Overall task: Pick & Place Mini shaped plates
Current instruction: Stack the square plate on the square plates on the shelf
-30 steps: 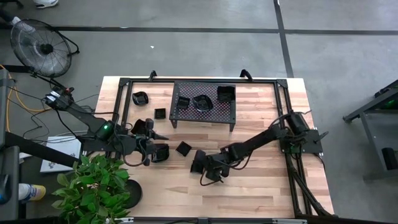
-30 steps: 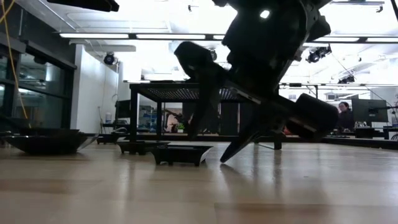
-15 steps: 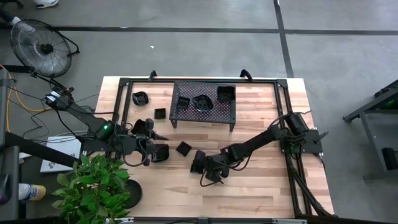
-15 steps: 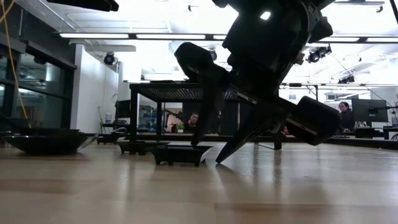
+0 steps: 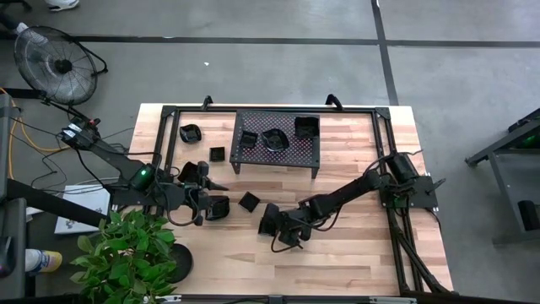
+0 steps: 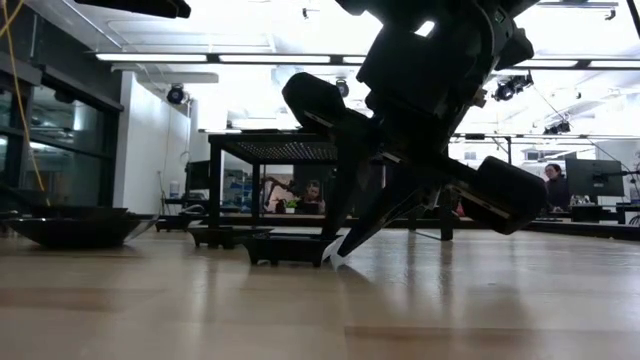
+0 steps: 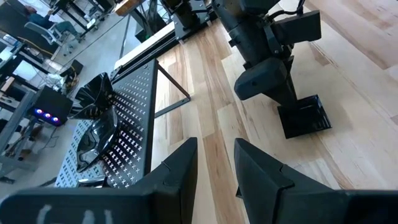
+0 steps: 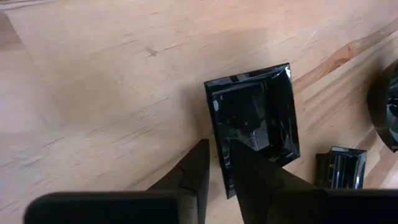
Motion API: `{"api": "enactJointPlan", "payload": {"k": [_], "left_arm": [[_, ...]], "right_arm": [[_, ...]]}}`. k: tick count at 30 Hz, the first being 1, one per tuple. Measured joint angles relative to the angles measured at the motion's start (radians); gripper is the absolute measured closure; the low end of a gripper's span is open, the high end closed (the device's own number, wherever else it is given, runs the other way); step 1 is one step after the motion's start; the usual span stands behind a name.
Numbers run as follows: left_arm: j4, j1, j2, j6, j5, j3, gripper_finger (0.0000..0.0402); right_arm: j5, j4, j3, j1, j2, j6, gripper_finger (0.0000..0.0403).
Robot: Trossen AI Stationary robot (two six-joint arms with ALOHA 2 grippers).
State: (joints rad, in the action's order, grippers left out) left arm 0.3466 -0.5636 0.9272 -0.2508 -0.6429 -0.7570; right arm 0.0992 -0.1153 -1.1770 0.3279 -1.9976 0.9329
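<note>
I count 3 plates on mesh rack [image 5: 277,139]; several left on table [image 5: 354,245]. Right gripper [image 8: 214,163] jaws closing around square plate [image 8: 254,127] rim. Left gripper [image 7: 214,163] jaws narrowly apart, holding nothing.

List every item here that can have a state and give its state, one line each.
Right gripper: fingers part open around the square plate's wall.
Square plate: flat on the table, not yet gripped, not lifted.
Left gripper: fingers apart, empty.
Rack: standing, three plates on top.
Small plate: loose on the table.
</note>
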Motion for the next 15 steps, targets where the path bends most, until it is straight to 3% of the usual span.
{"api": "enactJointPlan", "payload": {"k": [15], "left_arm": [[0.000, 0.000, 0.000, 0.009, 0.000, 0.000, 0.0300]], "right_arm": [[-0.001, 0.000, 0.000, 0.000, 0.000, 0.000, 0.0384]]}}
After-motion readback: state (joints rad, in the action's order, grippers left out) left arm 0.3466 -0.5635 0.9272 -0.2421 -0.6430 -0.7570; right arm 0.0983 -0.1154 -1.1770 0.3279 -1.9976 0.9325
